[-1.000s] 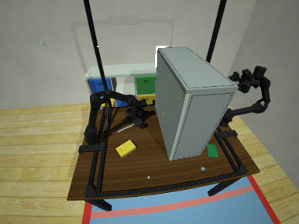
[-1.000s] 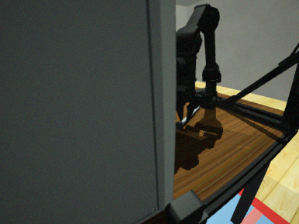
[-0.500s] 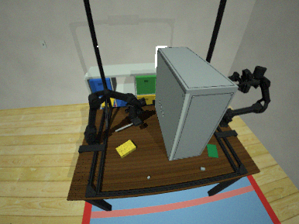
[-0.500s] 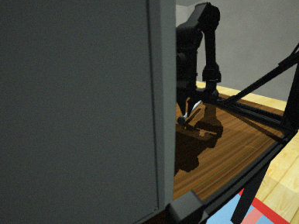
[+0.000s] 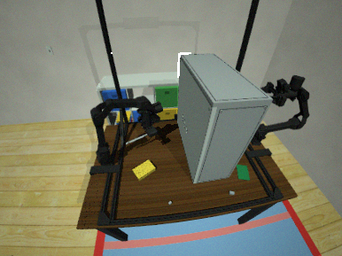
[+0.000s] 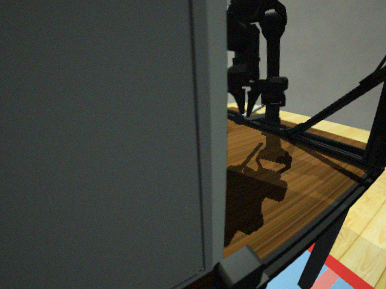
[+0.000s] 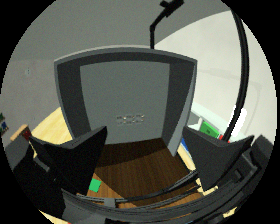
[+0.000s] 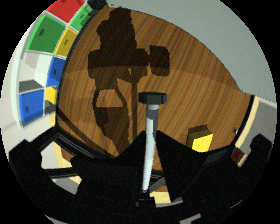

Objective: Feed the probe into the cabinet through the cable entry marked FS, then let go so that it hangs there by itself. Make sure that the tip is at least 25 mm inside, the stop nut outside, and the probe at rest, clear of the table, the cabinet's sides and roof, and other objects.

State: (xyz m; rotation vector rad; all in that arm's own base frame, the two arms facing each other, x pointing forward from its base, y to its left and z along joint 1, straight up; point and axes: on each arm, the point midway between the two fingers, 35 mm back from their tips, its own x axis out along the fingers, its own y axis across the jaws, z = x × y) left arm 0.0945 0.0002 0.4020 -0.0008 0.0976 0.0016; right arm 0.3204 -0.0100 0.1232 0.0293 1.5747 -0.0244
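Gripping the probe (image 5: pixel 137 138) (image 6: pixel 256 111) (image 8: pixel 150 150), feeding still to do.
The right gripper (image 5: pixel 152 132) (image 6: pixel 246 114) (image 8: pixel 150 134) is closed on its shaft, which points toward eight o'clock in the top view; the cabinet (image 5: pixel 230 136) (image 6: pixel 100 129) (image 7: pixel 125 90) stands at three o'clock, its entries (image 5: pixel 184 124) unfilled. Aligning, inserting and releasing remain. The left gripper (image 5: pixel 268 92) (image 7: pixel 146 130) is wide.

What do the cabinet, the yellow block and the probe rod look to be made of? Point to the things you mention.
Cabinet (image 5: pixel 235 83) (image 6: pixel 100 129) (image 7: pixel 125 90): probably painted sheet metal, smooth matte grey panels with crisp edges.
Yellow block (image 5: pixel 143 169) (image 8: pixel 202 142): likely sponge or foam, dark specks like pores on top.
Probe rod (image 8: pixel 150 145): pale, smooth, faintly shiny; metal or plastic, can't tell which.
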